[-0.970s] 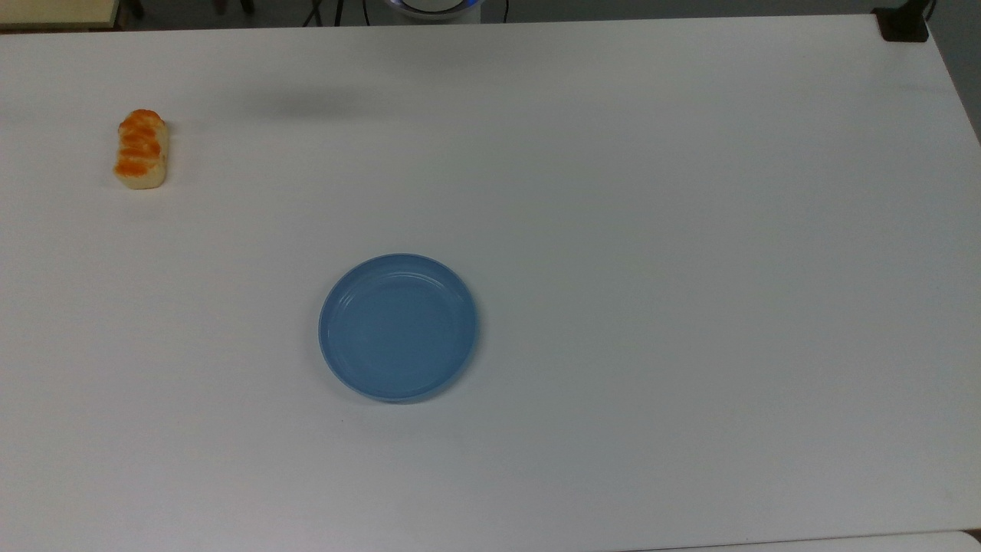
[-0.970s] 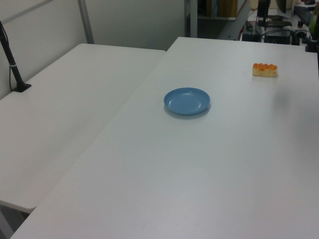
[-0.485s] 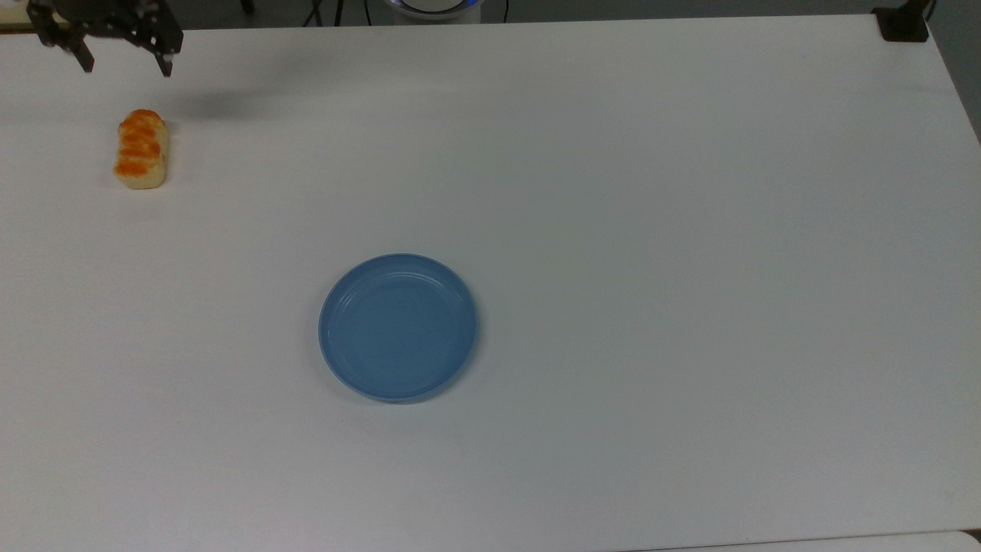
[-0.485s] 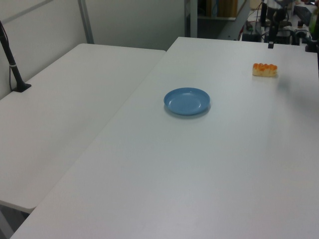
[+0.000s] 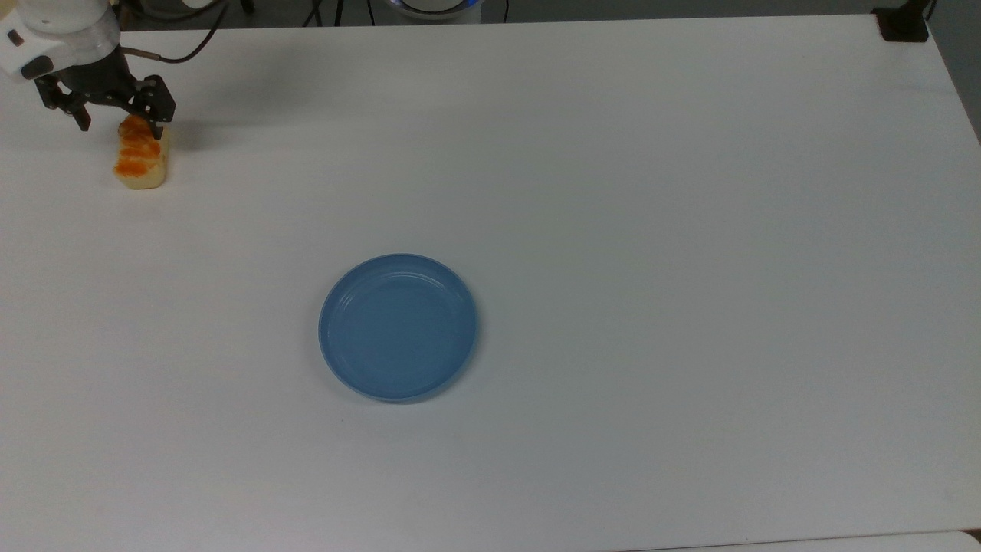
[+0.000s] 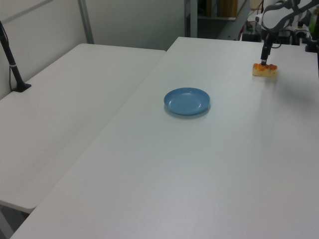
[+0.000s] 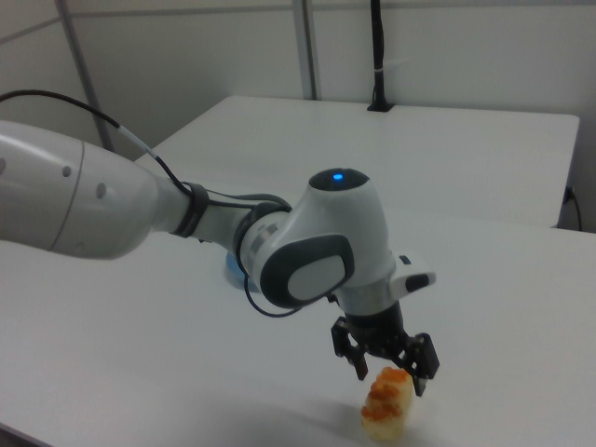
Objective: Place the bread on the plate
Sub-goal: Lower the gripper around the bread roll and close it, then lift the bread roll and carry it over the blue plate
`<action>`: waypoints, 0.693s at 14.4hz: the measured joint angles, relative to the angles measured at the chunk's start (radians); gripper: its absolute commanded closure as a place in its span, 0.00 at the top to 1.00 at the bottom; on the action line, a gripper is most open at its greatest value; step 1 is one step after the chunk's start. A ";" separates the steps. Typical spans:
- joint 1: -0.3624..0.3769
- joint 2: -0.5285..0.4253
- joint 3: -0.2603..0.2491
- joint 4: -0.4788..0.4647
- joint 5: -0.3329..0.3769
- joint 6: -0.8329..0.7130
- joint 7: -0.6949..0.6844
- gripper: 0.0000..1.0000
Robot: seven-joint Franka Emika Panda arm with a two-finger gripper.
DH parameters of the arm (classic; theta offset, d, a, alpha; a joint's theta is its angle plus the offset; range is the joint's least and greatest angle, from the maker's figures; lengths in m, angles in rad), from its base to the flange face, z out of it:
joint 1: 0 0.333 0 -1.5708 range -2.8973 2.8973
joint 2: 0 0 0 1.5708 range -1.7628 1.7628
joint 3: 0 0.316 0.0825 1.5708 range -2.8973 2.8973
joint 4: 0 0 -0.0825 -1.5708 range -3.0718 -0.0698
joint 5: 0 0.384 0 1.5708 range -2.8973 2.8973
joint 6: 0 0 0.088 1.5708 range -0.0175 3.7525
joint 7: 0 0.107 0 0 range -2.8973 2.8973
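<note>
Bread [image 5: 140, 157] is lying at ten o'clock in the top view, well apart from the plate [image 5: 398, 327]. I am watching the gripper [image 5: 119, 115], which has dropped from the table's far edge to the loaf's far end within about two seconds, jaws spread wide. In the left view it is hanging at one o'clock over the bread. In the right view it is straddling nothing yet; grasping comes next.
</note>
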 measured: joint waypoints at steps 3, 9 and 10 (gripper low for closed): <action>-0.015 0.045 0.003 -0.001 0.000 0.043 0.000 0.96; -0.015 0.094 0.019 0.000 0.043 0.067 0.000 0.04; -0.016 0.094 0.025 0.004 0.075 0.067 0.000 0.00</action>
